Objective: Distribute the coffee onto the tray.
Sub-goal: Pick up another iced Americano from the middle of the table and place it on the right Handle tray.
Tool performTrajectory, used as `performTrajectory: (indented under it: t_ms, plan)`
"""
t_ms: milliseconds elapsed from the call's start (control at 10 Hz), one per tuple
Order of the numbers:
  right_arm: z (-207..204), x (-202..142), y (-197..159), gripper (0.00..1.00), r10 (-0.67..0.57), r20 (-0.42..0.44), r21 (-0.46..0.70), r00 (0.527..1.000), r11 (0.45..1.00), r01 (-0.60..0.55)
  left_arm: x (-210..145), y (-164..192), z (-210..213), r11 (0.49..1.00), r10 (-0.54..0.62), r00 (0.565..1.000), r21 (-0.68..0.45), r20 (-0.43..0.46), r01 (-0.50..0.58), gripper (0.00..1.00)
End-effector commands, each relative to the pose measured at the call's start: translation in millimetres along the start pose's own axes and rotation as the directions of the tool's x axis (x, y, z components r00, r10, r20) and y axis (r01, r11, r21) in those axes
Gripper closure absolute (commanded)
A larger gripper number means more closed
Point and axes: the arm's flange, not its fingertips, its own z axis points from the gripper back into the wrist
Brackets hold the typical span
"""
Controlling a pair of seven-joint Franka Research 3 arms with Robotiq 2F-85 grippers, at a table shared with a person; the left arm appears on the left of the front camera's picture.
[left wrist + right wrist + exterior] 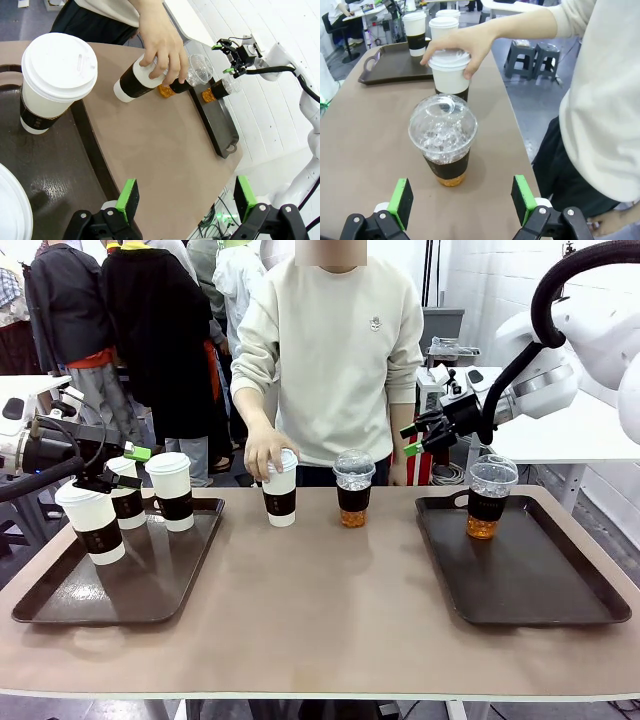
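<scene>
Listing from the left gripper (187, 202) across to the right one.

Left tray (60, 605): dark, handled. It bears three white paper cups (172, 490) with brown sleeves, grouped at its far end. Judged sorted here so the hot drinks sit together.

Left gripper: jaws released, nothing between the green pads. It hovers over the tray's inner edge with one paper cup just beside it. Whether a finger brushes a cup is hard to tell from the front.

Fourth paper cup (280, 498): on bare table, well ahead of the left gripper. The person's hand (265, 448) is over its lid, gripping it.

Clear domed cup (442, 142): dark sleeve, amber drink, upright. It stands directly ahead of the right gripper, apart from its fingers.

Right gripper (462, 200): spread wide, empty, raised above the table. It is lined up on that cup, which reads as an approach for a grasp.

Right tray (560, 590): beside the right gripper. A second clear cup (490, 498) stands at its near-centre far corner, so cold drinks seem to belong here.

Table (320, 620): matte tan top with a pale edge.

Room: a busy workshop with people standing behind, white benches and walls, and stools (535, 57) beside the table.
</scene>
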Motion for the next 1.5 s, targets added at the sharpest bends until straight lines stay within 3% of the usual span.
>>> performTrajectory:
  t_ms: [0, 500, 1400]
  plan:
    - [-7, -5, -15, 0.0, 0.027, -0.014, 0.076, 1.0, 0.997, -0.026, -2, -2, 1, 1.0, 0.002, 1.0, -0.001, -0.001, -0.002, 0.0]
    - [-31, -4, -33, 0.0, 0.067, -0.057, 0.15, 0.996, 0.987, -0.058, -2, -2, 1, 1.0, 0.002, 1.0, -0.001, -0.001, -0.002, 0.0]
    - [-63, -11, -45, 0.0, 0.036, -0.052, 0.141, 0.998, 0.99, -0.028, -2, -2, 1, 1.0, 0.002, 1.0, -0.001, -0.001, -0.002, 0.0]
